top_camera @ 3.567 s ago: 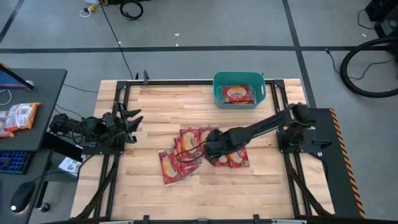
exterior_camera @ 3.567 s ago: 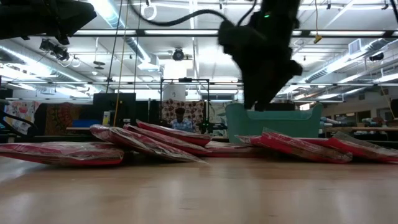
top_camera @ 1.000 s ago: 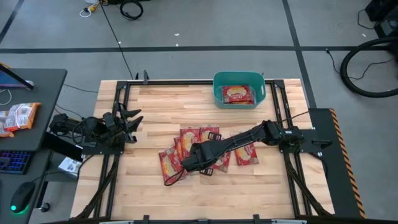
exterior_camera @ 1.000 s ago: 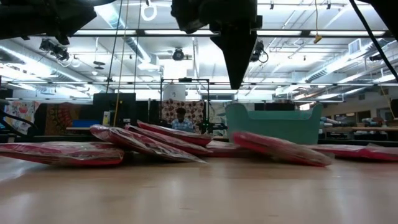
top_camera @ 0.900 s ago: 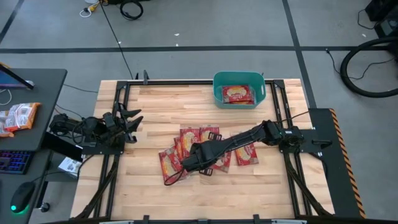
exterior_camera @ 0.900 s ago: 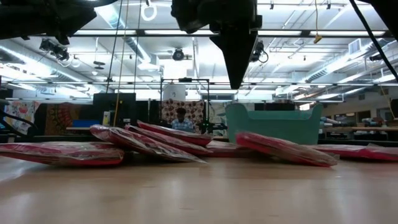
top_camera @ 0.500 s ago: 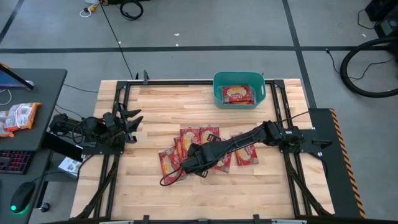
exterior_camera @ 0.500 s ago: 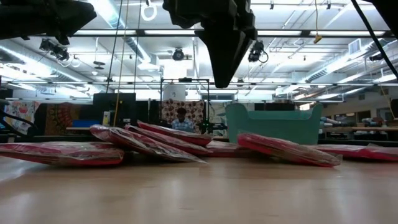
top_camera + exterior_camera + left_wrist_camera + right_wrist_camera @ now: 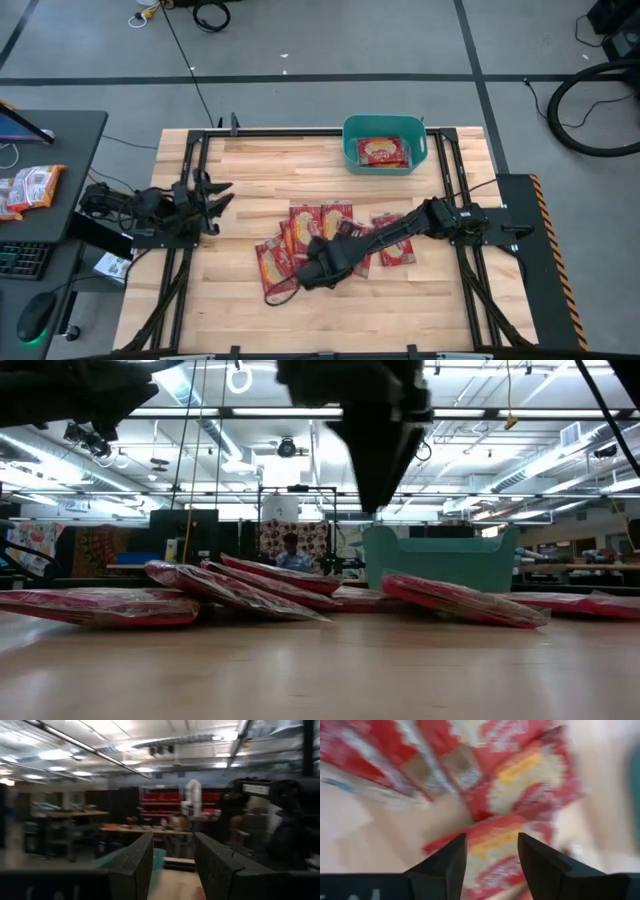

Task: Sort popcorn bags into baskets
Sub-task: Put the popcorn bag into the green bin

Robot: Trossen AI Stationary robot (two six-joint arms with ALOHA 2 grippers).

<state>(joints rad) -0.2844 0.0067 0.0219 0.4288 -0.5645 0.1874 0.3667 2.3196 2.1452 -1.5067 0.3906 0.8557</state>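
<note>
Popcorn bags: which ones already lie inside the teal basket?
The overlapping bags at the table's far edge, inside the teal basket; all others lie on the wood.

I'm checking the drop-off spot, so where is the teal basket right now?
In the high view the teal basket sits at the table's far edge, right of centre, beyond the pile of popcorn bags, with at least two bags inside.

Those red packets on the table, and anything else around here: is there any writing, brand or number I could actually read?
None can be read.
Popcorn bags: printing around the yellow oval, too small and blurred to read.
Bags in the teal basket: printed, too small to read.
Orange-and-white packets on the side desk: unreadable.
Room shelves and signs behind the table, low view: no legible text.
</note>
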